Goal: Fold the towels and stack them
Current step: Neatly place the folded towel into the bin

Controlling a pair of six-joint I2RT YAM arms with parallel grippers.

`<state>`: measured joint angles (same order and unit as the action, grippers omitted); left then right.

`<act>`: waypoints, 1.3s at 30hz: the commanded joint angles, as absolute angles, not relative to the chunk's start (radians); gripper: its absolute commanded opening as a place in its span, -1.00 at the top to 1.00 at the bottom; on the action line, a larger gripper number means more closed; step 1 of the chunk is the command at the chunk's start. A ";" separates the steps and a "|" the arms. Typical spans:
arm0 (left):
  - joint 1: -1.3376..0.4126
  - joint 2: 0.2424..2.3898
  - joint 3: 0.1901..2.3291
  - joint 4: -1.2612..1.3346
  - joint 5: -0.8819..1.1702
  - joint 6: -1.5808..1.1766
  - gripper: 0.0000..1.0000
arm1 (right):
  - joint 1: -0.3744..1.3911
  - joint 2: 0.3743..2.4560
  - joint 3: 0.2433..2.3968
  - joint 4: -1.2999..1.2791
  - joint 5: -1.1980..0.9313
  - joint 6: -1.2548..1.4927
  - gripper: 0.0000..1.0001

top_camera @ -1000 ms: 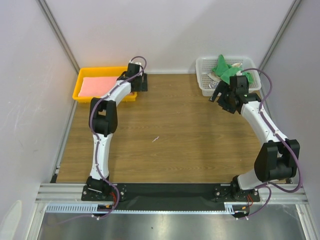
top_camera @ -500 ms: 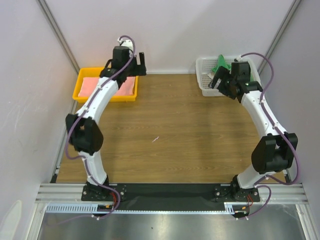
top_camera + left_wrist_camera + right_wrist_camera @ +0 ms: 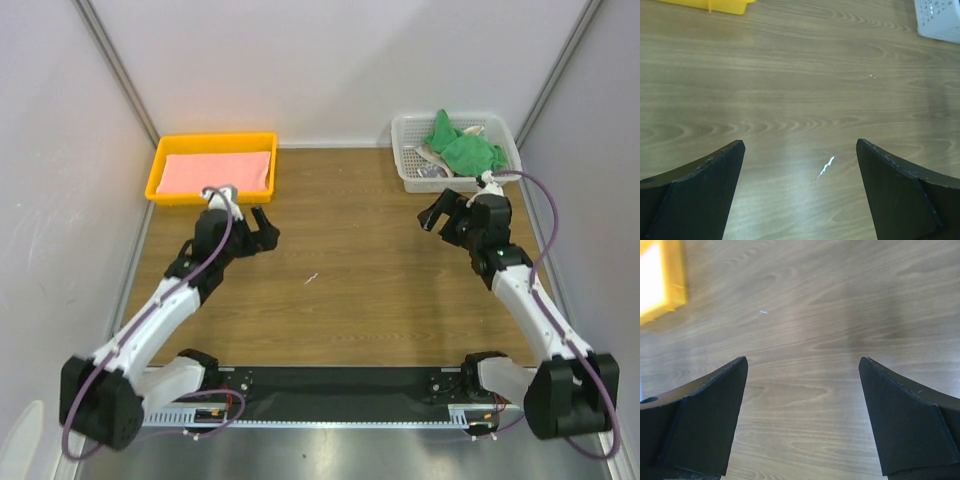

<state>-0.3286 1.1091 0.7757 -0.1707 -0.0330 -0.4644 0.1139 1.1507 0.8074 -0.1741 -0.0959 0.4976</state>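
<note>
Both end effectors stand wide open and carry nothing. The left end effector hangs over bare wood just short of the yellow plastic tray, and its wrist view shows wood grain and a small white mark between the spread fingers. The right end effector sits just in front of the white plastic mesh basket, its jaws equally apart over wood.

A half second ago the left arm was stretched out over the tray and the right arm was reaching at the basket's rim. Both have now pulled back toward the near edge, empty. That reads as a release on the left and a withdrawal without a pick on the right.

The flat, folded pink towel lies inside the tray at about 10 o'clock on the brown wooden surface, so one towel looks finished. The crumpled green towel is heaped in the basket at about 1 o'clock, on top of a paler cloth that is too small to identify. Neither is folded, so most of the task remains.

A small white fleck lies near the middle of the surface, clear of both arms. The next step is probably the right arm going back for the green towel.
</note>
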 commanded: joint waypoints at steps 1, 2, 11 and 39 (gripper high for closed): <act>-0.341 0.910 0.694 -0.101 -0.096 -0.529 -1.00 | 0.118 1.031 0.795 -0.061 -0.129 0.512 -0.96; -0.341 0.878 0.672 -0.113 -0.107 -0.531 -0.99 | 0.120 0.987 0.764 -0.069 -0.130 0.514 -0.97; -0.342 0.465 0.367 -0.071 -0.115 -0.672 -1.00 | 0.123 0.732 0.543 -0.046 -0.189 0.598 -0.98; -0.342 0.325 0.350 -0.161 -0.132 -0.657 -1.00 | 0.123 0.426 0.408 -0.179 -0.166 0.572 -1.00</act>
